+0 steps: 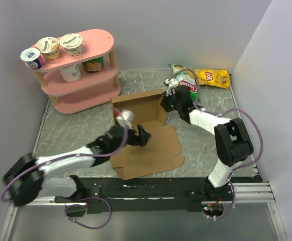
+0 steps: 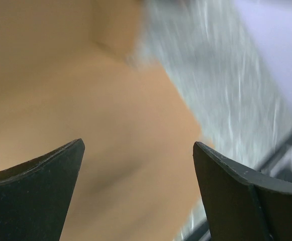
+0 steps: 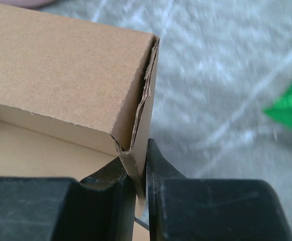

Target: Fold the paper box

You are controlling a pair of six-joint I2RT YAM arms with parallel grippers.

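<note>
The paper box [image 1: 151, 150] is plain brown cardboard lying mid-table, its far part folded up into low walls and its near flap flat. My left gripper [image 1: 136, 136] moves fast, open, well above the flat panel. In the left wrist view the blurred cardboard [image 2: 85, 90] fills the space under the left gripper [image 2: 138, 145], and nothing sits between its fingers. My right gripper [image 1: 167, 103] is at the box's far right corner. The right wrist view shows the right gripper [image 3: 140, 155] shut on the doubled side wall of the box [image 3: 60, 75], right at the corner seam.
A pink three-tier shelf [image 1: 80, 95] with yogurt cups stands at the back left. Chip bags [image 1: 201, 76] lie at the back right, just behind my right arm, and a green bag edge [image 3: 286, 105] shows in the right wrist view. Walls close in both sides.
</note>
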